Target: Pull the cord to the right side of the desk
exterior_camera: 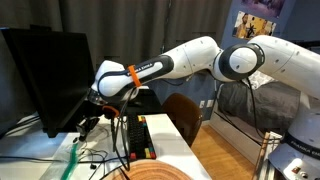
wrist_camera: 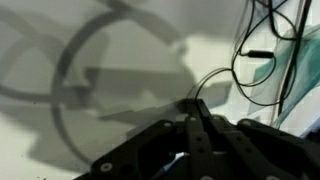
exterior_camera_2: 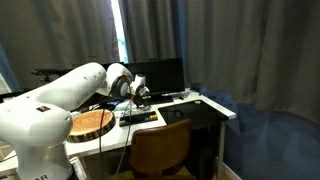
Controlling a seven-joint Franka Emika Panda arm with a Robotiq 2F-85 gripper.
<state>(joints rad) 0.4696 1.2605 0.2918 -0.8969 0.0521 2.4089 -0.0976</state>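
A thin black cord curls up from my fingertips over the white desk in the wrist view, and more loops of it lie at the upper right. My gripper has its fingers pressed together on the cord. In both exterior views the gripper hangs low over the desk just in front of the monitor. Dark cords trail down across the desk below it.
A black keyboard with coloured parts lies on the desk beside a round wooden slab. A brown chair stands at the desk edge. A green object lies near the cords.
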